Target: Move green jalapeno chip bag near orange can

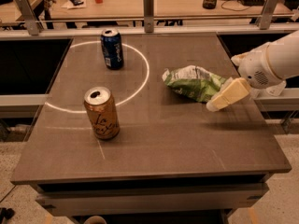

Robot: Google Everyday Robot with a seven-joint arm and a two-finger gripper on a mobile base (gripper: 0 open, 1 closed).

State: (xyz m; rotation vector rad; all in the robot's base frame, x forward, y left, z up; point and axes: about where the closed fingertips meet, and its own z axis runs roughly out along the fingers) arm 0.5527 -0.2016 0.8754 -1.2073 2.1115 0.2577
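The green jalapeno chip bag (192,82) lies crumpled on the right half of the brown table (187,143). The orange can (101,113) stands upright on the front left part, open top, dark cursive lettering facing me. My gripper (218,101) comes in from the right on a white arm and sits at the bag's right end, touching or just over it. The bag is about a can's height and more to the right of the orange can.
A dark blue can (112,49) stands at the back left inside a white circle line (143,78) on the table. A metal rail (148,17) runs behind the table. Dark openings lie beside the table at left and right.
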